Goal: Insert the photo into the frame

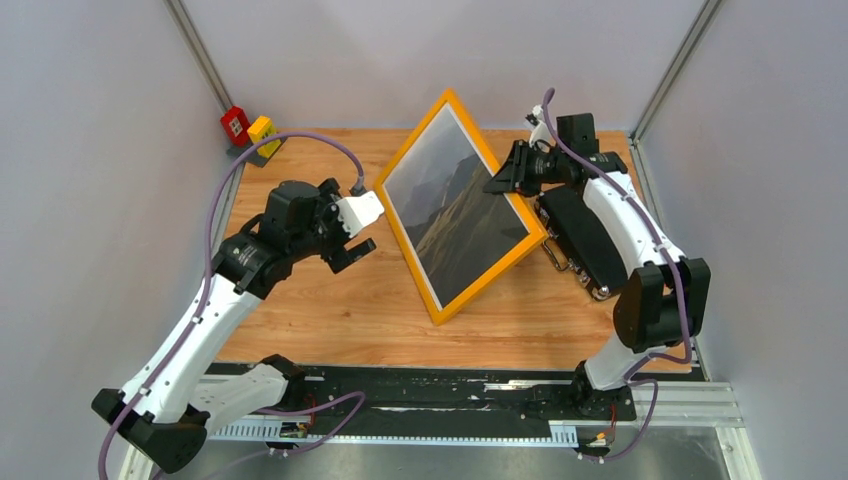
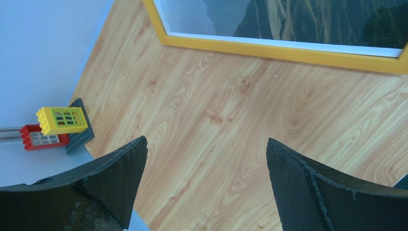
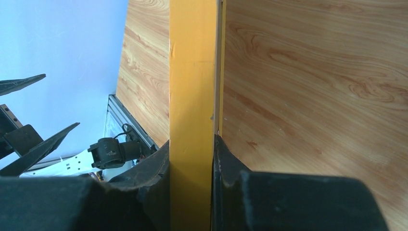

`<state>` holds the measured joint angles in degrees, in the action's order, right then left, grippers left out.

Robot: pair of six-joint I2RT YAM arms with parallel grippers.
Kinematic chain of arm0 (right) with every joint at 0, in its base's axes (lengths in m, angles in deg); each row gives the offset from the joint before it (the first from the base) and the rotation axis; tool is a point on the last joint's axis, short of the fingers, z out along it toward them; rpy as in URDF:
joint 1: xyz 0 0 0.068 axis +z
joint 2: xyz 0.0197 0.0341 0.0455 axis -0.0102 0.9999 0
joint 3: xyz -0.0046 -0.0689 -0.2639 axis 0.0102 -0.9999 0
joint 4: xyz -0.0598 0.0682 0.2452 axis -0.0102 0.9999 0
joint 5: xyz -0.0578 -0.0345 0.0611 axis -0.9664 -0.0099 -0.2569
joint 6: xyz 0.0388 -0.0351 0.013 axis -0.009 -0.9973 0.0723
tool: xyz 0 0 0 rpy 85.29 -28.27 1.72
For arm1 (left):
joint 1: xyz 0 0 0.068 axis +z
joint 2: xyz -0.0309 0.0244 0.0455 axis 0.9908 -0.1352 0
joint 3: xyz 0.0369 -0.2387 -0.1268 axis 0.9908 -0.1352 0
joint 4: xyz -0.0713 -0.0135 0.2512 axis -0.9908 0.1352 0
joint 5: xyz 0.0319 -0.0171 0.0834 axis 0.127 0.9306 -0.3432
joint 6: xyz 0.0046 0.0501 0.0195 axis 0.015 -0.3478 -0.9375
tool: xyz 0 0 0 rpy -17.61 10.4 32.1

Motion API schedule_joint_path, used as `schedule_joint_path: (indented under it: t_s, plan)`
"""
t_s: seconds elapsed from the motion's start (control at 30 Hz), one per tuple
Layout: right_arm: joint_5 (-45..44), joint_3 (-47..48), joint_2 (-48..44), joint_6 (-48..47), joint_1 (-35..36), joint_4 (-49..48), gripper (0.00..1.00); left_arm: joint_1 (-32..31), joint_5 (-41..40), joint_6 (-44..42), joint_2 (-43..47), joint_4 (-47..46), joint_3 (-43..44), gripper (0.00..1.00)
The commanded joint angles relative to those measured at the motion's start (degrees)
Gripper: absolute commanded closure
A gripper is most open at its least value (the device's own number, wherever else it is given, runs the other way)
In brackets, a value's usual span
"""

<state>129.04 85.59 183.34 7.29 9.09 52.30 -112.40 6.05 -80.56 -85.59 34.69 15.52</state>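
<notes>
on the table (image 1: pixel 330 310): frame (image 1: pixel 410 258) stood on edge, tilted, near the middle.
photo (image 1: pixel 455 200): sat inside the frame, facing the left arm.
right gripper (image 3: pixel 191 144): clamped on the frame's edge.
left gripper (image 2: pixel 206 142): gaped wide, empty, near the frame.

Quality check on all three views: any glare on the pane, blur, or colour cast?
Top view: even light, sharp, no strong glare on the frame, soft shadows on the table. Left wrist view: wood grain crisp, wall tinted blue, left tool dark in the foreground. Right wrist view: right tool nearly black at the bottom, clamped frame edge in focus, wall blue.
</notes>
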Motion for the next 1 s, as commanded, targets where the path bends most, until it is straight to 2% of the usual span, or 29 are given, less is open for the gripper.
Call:
schedule_joint_path:
  t_s: [0.0, 0.23, 0.77, 0.97]
  plan:
    - [4.17, -0.01, -6.38, 3.3, -0.13, -9.0, 1.0, 0.38, 1.65, 3.05, 0.08, -3.32, -1.07, 0.0]
    - [1.59, -5.1, -12.04, 4.94, 0.0, -11.86, 1.0, 1.12, 2.33, 6.47, -0.63, -7.19, -5.35, 0.0]
    - [-5.01, -26.75, -27.25, 11.66, -0.04, -25.45, 1.0, 4.86, 6.87, 10.79, -3.8, -10.69, -9.25, 0.0]
    - [-7.19, -27.05, -28.14, 11.91, -0.32, -25.27, 1.0, 5.25, 8.16, 11.57, -4.7, -10.61, -9.07, 0.0]
